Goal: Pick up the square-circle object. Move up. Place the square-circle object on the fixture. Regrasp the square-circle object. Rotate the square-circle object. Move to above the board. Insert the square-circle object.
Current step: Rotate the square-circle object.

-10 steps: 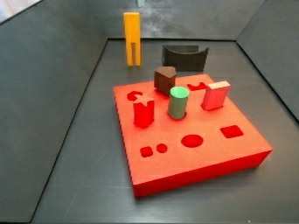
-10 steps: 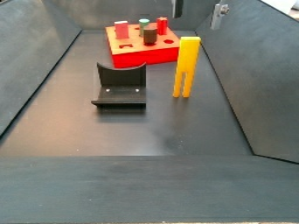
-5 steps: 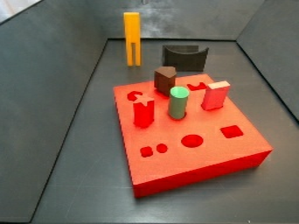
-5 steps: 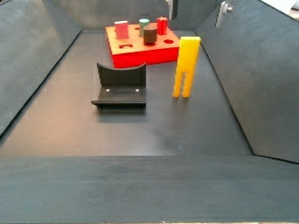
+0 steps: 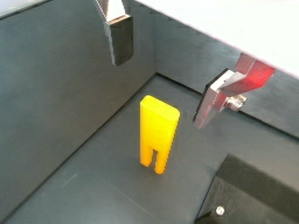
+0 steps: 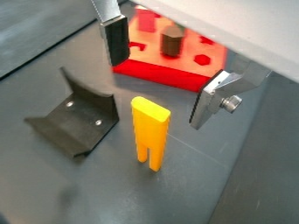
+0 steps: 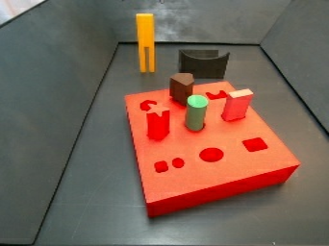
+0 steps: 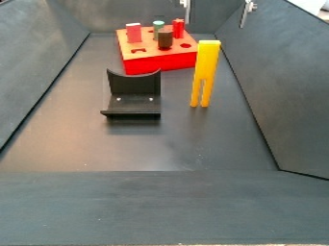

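In a side view the fixture sits left of centre on the dark floor, the square-circle object upright just right of it, the board behind at upper centre; in a wrist view my gripper hangs above the yellow bar, my fingers spread wide apart, gripping nothing.
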Controlling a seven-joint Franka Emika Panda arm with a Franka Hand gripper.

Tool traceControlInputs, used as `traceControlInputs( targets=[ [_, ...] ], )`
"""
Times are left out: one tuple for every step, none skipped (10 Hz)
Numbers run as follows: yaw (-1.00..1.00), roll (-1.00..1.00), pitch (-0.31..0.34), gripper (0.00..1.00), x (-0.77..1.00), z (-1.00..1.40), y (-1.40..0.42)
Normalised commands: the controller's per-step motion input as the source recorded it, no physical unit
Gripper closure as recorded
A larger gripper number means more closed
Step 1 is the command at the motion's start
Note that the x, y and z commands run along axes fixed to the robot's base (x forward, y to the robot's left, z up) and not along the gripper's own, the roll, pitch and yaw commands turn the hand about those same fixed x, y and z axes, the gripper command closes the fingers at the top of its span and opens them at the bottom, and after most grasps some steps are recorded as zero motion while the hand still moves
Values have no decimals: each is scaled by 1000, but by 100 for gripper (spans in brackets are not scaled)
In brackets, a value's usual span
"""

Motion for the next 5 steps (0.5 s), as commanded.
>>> traceControlInputs(
  targets=[
    [668,-132,67,0,30,-8,-2],
    [450,-123,67,0,31,-8,1],
    [292,-117,67,0,31,-7,3],
    [170,-101,68,0,0,-1000,0],
    [118,-84,48,0,19,-1000,0]
  ],
)
